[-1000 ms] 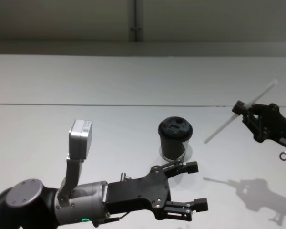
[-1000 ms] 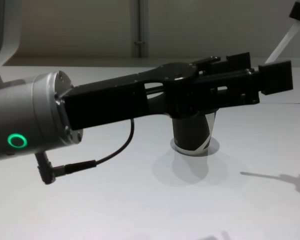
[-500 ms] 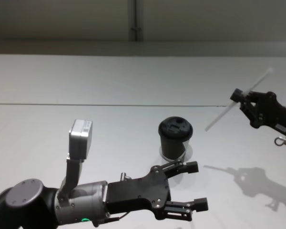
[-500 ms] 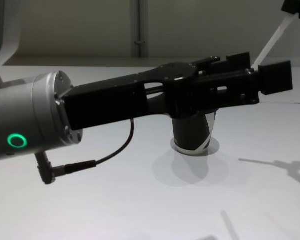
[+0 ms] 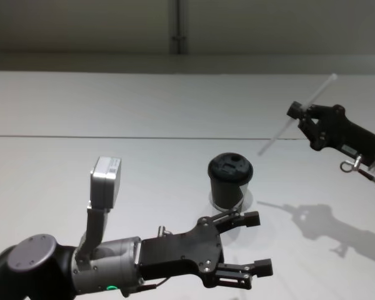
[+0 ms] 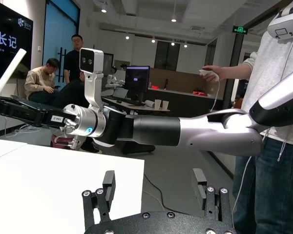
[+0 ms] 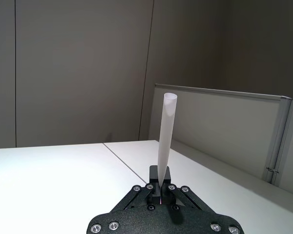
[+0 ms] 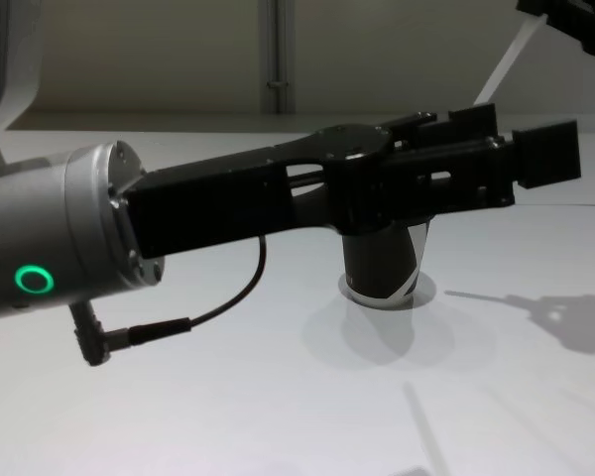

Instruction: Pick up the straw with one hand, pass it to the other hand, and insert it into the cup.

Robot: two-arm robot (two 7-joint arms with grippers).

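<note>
Well, I judge the straw (image 5: pixel 276 136) light and easily crushed; my right claw (image 5: pixel 298 115), upper right, pinches it mid-length. My left claw (image 5: pixel 257 242) is spread, empty, lower centre.

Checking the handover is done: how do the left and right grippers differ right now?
The left gripper is open and empty; the right gripper is shut on the straw. The left gripper sits low on the near side of the cup; the right gripper is held high, off to the cup's right. Both have black jaws.
</note>
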